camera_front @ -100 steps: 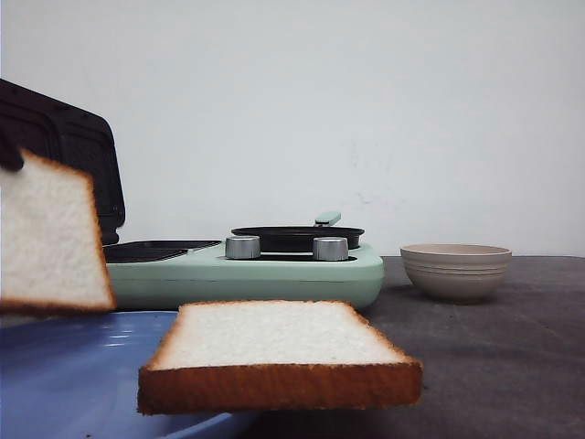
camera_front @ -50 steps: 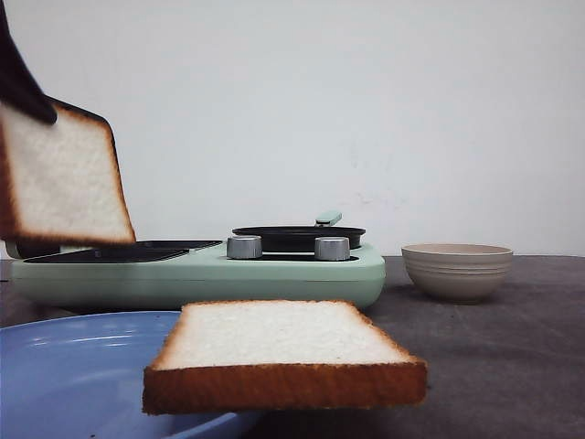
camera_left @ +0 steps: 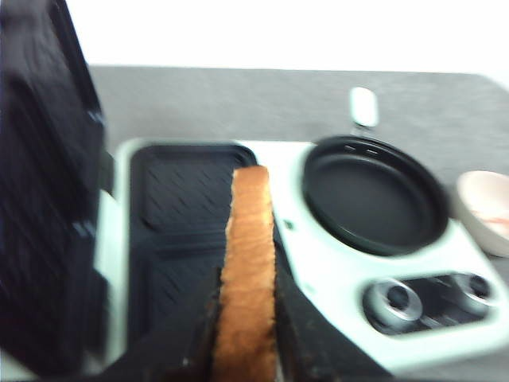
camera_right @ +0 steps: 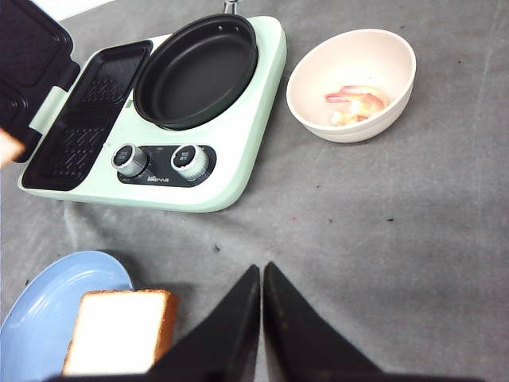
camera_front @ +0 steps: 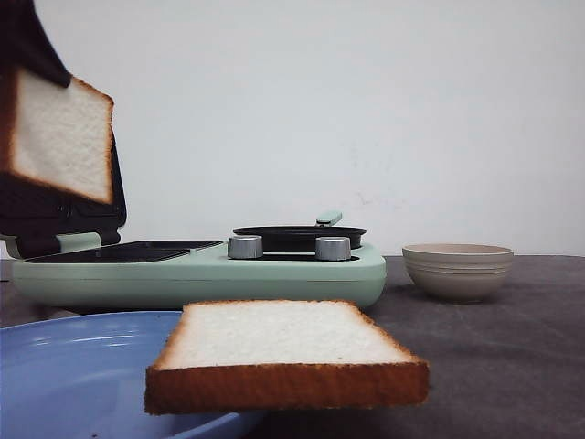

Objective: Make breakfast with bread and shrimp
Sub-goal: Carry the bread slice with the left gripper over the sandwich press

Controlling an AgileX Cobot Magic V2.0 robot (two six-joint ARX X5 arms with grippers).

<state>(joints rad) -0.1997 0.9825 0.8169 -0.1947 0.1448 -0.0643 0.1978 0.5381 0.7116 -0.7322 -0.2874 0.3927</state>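
While one slice of bread (camera_left: 248, 278) hangs on edge in the air, pinched crust-up between the left gripper (camera_left: 246, 334) and its two dark fingers (camera_left: 298, 330), it sits right over the ribbed black grill tray (camera_left: 179, 231) of the mint-green breakfast maker (camera_front: 201, 274). From the front it shows up high at the left, in front of the raised black lid (camera_front: 64, 215).

The second slice (camera_front: 283, 352) lies flat on the blue plate (camera_front: 73, 375), sticking out over the plate's right rim. Nothing else is on the plate as far as I can see.

Shrimp (camera_right: 355, 103) are in the beige bowl (camera_right: 354, 83), which stands on the grey cloth (camera_right: 398, 231) just to the right of the cooker. A few pinkish-white curled pieces are heaped on one side; can't really count them, too small and soft.

The round black pan (camera_right: 197, 72) on the cooker's right half has nothing in it, and both halves of the grill tray look bare too. Two silver knobs (camera_front: 243, 247) sit on the front edge below the pan.

The right gripper (camera_right: 262, 274) holds nothing, its tips pressed together, hovering over bare cloth between the plate and the bowl.
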